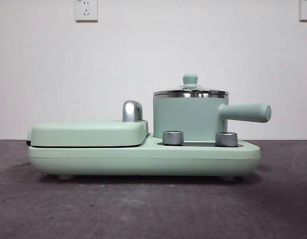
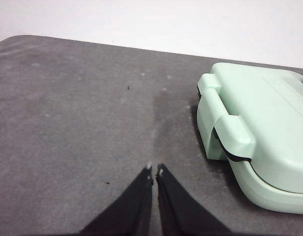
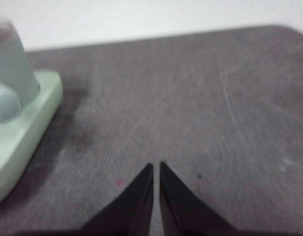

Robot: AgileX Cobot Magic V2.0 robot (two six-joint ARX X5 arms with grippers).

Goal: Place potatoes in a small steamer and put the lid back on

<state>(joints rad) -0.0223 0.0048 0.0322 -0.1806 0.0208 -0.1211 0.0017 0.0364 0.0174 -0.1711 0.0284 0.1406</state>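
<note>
The small steamer [image 1: 189, 118], a mint-green pot with a straight side handle, stands on the right half of a mint-green cooker base [image 1: 143, 158]. The lid [image 1: 190, 91], glass with a steel rim and a green knob, sits on the pot. No potatoes are in view. My left gripper [image 2: 154, 170] is shut over bare grey table beside the cooker's griddle end. My right gripper [image 3: 156, 166] is shut over bare table, with the steamer [image 3: 11, 69] and base showing blurred at the edge of that view. Neither gripper shows in the front view.
A flat mint-green griddle cover [image 1: 88, 132] with a silver hinge handle [image 1: 132, 110] lies shut on the base's left half. Two silver knobs [image 1: 173, 137] face the front. The griddle's latch end [image 2: 225, 130] is near my left gripper. Grey table [image 1: 143, 209] surrounds the cooker.
</note>
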